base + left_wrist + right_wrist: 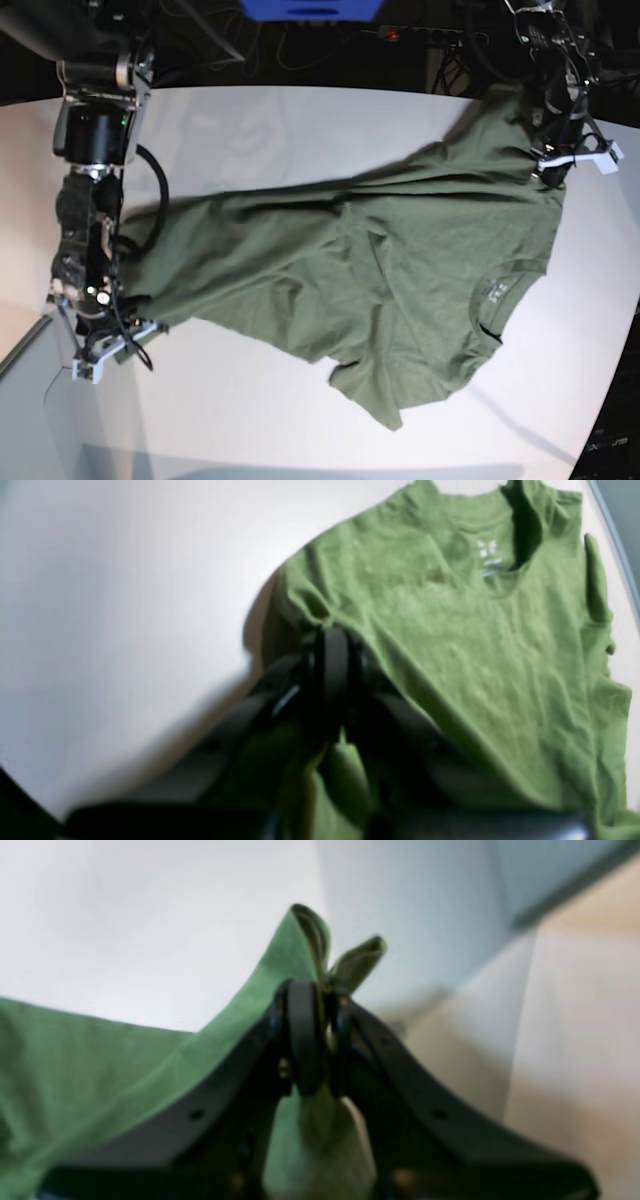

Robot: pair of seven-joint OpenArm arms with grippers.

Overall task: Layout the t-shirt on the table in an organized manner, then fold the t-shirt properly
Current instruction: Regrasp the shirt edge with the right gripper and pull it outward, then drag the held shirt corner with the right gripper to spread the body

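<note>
The olive-green t-shirt [380, 270] lies stretched across the white table [300, 130], its collar and neck label [495, 295] toward the near right. My left gripper [548, 165] is shut on the shirt's edge at the far right. In the left wrist view, the left gripper [330, 650] pinches a fold of the t-shirt [450, 630] beside a sleeve, with the label [487, 555] beyond it. My right gripper [120, 335] holds the opposite end at the table's left edge. In the right wrist view, the right gripper [315, 1005] clamps bunched t-shirt fabric [100, 1055], and a tuft pokes out past the fingertips.
A blue object [310, 8] and cables with a power strip [420, 35] sit behind the table. The table's left edge drops to grey floor [40, 400] right by my right gripper. Its curved right edge [625, 330] passes close to the collar.
</note>
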